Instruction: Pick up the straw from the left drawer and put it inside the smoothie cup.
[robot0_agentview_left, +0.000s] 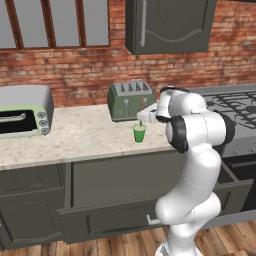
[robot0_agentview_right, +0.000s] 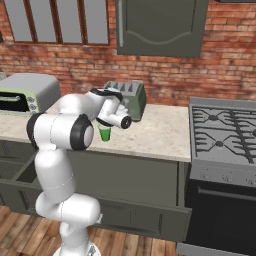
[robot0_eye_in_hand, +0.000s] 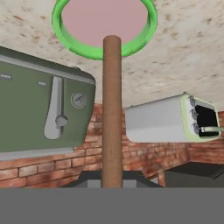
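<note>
While the left drawer (robot0_agentview_left: 150, 210) hangs open below the counter (robot0_agentview_left: 90, 140), its job apparently done, the gripper (robot0_agentview_left: 141, 118) hovers directly above the smoothie cup (robot0_agentview_left: 139, 133). Its jaws are closed on the straw (robot0_eye_in_hand: 112, 109), which runs crosswise to the fingers, down toward the cup. In the hand view, the straw's tip sits at the near rim of the cup's green ring, over the pink smoothie; that alignment suggests insertion is imminent. Just behind stands the toaster (robot0_agentview_left: 130, 100), with the toaster oven (robot0_agentview_left: 25, 112) well apart.
</note>
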